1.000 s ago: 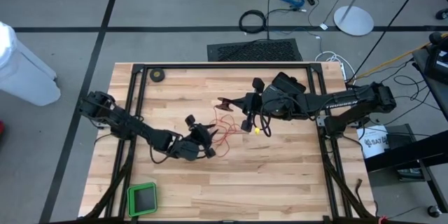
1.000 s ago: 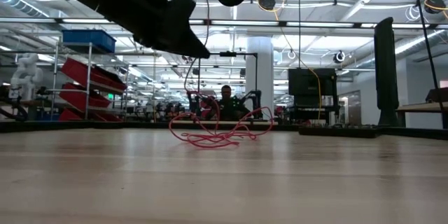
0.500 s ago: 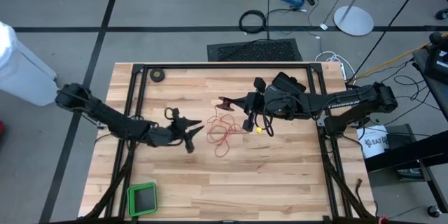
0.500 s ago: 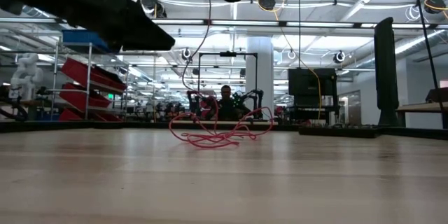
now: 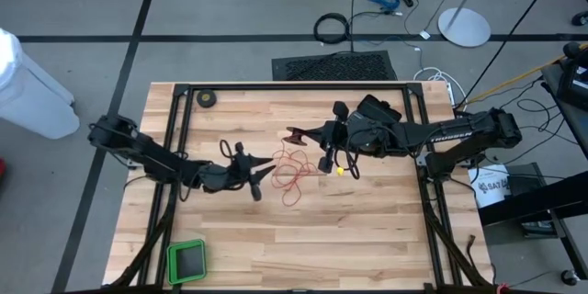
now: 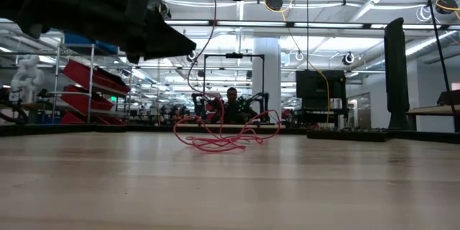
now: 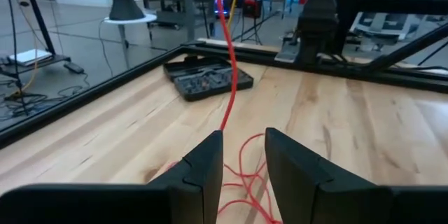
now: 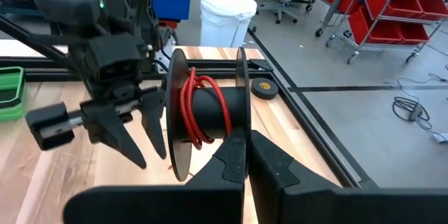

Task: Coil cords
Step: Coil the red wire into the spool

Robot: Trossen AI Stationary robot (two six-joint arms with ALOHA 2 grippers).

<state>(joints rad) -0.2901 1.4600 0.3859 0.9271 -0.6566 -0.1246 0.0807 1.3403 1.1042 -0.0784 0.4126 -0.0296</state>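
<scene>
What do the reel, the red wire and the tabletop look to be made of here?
Reel: probably plastic, matte black, thin smooth flanges. Red wire: looks like plastic-insulated wire, glossy, holding springy loose loops; its core is unseen. Tabletop: wood, pale planks with visible grain and seams, lightly sheened.

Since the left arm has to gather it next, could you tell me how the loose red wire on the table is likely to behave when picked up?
Probably floppy: the red wire lies in tangled loops and hangs in a thin strand up to the reel held by the right pincer. Probably very light. Likely to slip or snag: the left pincer is open before it, its fingers far thicker than the strand.
</scene>
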